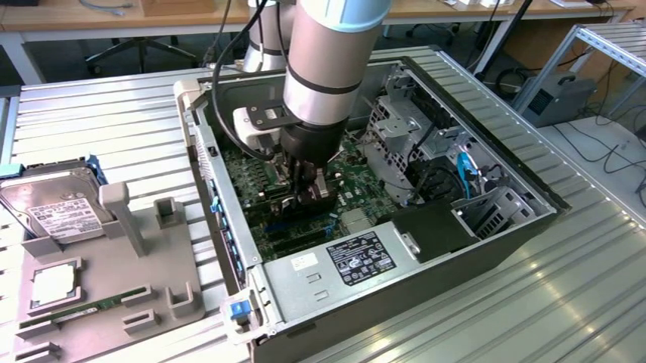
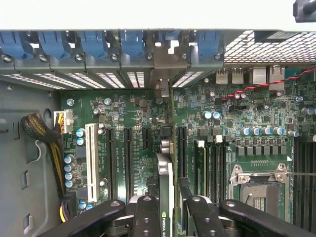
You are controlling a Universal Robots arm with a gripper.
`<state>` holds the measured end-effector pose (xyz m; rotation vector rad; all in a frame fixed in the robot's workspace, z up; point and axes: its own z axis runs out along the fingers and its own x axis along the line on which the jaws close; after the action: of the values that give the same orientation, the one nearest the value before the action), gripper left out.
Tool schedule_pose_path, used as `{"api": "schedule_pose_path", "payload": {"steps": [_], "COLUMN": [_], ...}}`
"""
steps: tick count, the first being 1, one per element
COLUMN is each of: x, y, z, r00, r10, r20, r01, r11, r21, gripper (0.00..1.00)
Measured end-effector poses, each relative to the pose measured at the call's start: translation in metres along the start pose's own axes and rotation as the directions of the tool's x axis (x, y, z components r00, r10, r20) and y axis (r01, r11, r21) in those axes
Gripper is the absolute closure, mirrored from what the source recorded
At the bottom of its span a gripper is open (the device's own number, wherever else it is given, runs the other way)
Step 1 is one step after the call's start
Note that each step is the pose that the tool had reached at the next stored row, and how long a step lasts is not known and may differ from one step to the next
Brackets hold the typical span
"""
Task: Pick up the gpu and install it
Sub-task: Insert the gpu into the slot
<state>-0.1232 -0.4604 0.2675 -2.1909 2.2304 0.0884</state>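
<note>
My gripper reaches down into the open PC case, low over the green motherboard. In the wrist view my gripper is shut on the gpu, a thin card seen edge-on between the two black fingers. The card stands upright and runs along the black expansion slots toward the case's rear wall. Its silver bracket lies against the row of slot openings with blue clips. I cannot tell whether its lower edge sits in a slot.
A white PCI slot, memory slots and the CPU socket flank the card. A braided cable lies near the case wall. The power supply and drive cage crowd the case. On the exterior view's left, a grey fixture holds a hard drive.
</note>
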Motion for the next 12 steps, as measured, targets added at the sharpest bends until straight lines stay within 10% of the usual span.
{"api": "schedule_pose_path", "payload": {"steps": [12], "x": [0.0001], "y": [0.0032], "z": [0.0], "r00": [1.0], "r10": [0.0], "r20": [0.0004], "r01": [0.0], "r11": [1.0], "r21": [0.0023], "gripper": [0.74]}}
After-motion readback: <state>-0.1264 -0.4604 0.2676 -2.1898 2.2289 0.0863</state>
